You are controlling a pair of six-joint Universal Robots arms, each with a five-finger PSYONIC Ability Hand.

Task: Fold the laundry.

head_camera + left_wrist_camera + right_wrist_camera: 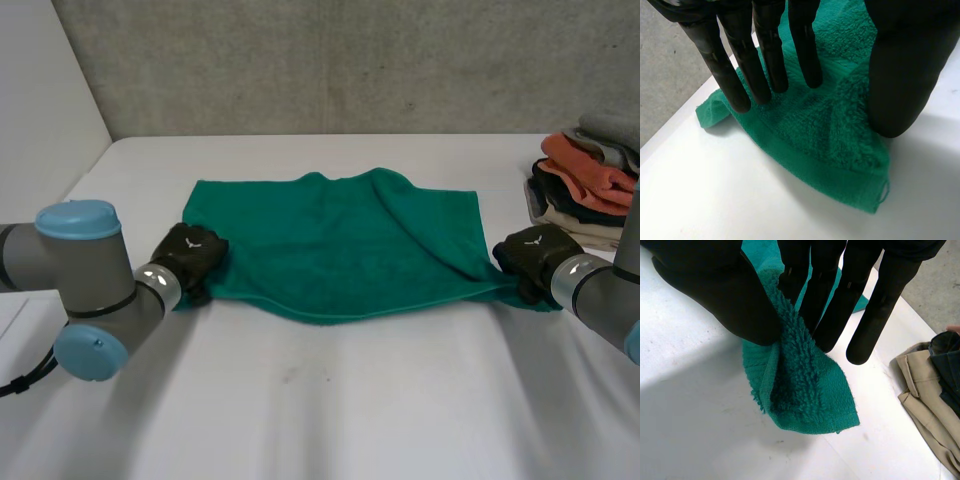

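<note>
A green towel (340,250) lies spread on the white table (350,400), rumpled along its far edge. My left hand (190,255) is at the towel's near left corner. In the left wrist view its fingers (765,65) stand straight over the towel (830,145), the thumb rests on the cloth, and the corner lies flat on the table beneath. My right hand (530,255) is at the near right corner. There the thumb (730,295) and fingers pinch a bunched fold of the towel (805,395), and the corner hangs below them just above the table.
A pile of folded clothes (590,185) in orange, dark and beige sits at the table's right edge, close behind my right hand. A beige piece of the pile (930,390) lies beside the right fingertips. A concrete wall runs behind the table.
</note>
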